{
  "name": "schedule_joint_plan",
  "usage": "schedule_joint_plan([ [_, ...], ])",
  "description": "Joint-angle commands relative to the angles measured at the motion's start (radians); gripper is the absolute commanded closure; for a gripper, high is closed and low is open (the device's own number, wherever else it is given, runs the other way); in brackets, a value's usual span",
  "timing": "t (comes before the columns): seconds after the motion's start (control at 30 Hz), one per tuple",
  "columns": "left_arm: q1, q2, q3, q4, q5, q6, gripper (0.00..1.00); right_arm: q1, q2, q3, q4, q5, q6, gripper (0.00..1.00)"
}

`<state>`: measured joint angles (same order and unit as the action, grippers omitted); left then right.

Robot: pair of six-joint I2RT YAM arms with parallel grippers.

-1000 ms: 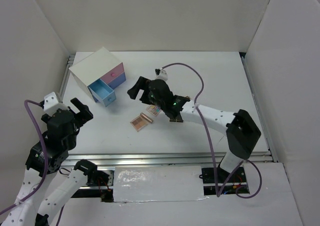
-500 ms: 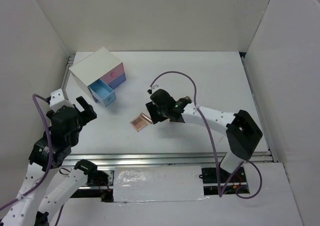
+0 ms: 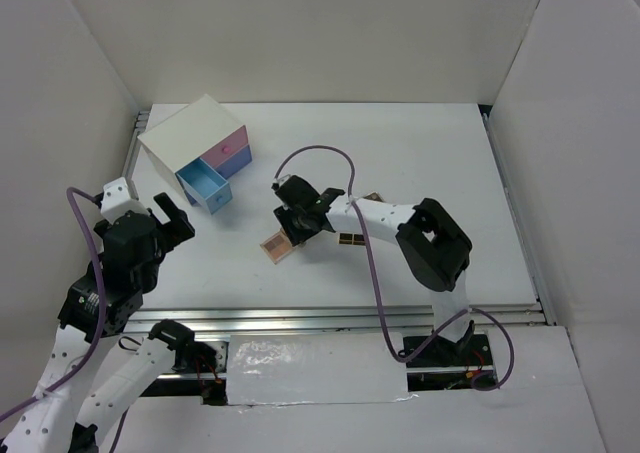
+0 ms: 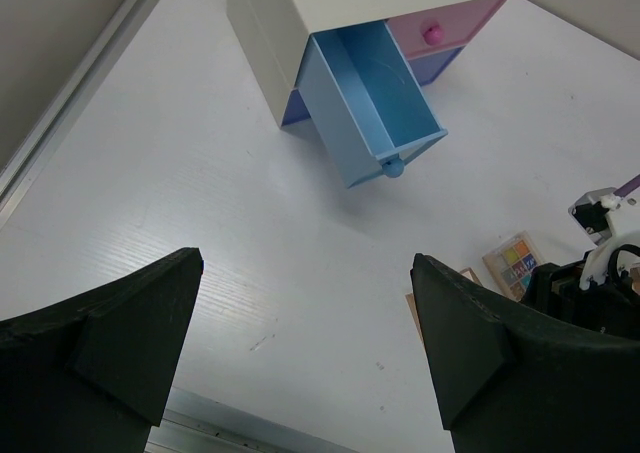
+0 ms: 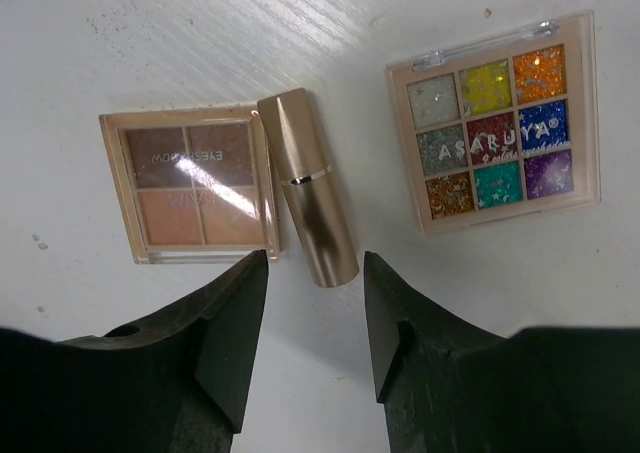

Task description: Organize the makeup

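Makeup [image 3: 277,245] lies mid-table in the top view, under my right gripper [image 3: 296,225] and well apart from the white box [image 3: 190,138].

From the left wrist, the blue drawer [image 4: 370,98] stands pulled out, and my left gripper [image 4: 300,363] is spread wide, holding nothing.

From the right wrist, the jaws are parted around the end of the rose-gold lipstick [image 5: 308,203], not clamping it. It touches the four-pan palette [image 5: 195,183]; the nine-colour glitter palette [image 5: 495,123] lies near.

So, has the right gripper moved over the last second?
Yes. The right gripper shifted away from the white drawer box, toward the near edge, over the lipstick.
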<state>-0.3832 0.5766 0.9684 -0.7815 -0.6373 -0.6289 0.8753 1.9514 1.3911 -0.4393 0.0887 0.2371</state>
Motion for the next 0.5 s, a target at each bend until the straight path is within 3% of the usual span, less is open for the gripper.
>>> schedule_joint_plan([
  [0.0,-0.003,0.0,0.007,0.047,0.004,0.021,0.01,0.002,0.033,0.065,-0.021,-0.009,-0.016,0.5],
  [0.3,-0.005,-0.012,0.006,0.045,-0.001,0.018,0.01,0.004,0.09,0.059,-0.032,-0.038,-0.013,0.57],
  [0.47,-0.005,-0.009,0.007,0.044,-0.004,0.017,0.01,0.004,0.063,0.037,-0.022,-0.008,0.008,0.72],
])
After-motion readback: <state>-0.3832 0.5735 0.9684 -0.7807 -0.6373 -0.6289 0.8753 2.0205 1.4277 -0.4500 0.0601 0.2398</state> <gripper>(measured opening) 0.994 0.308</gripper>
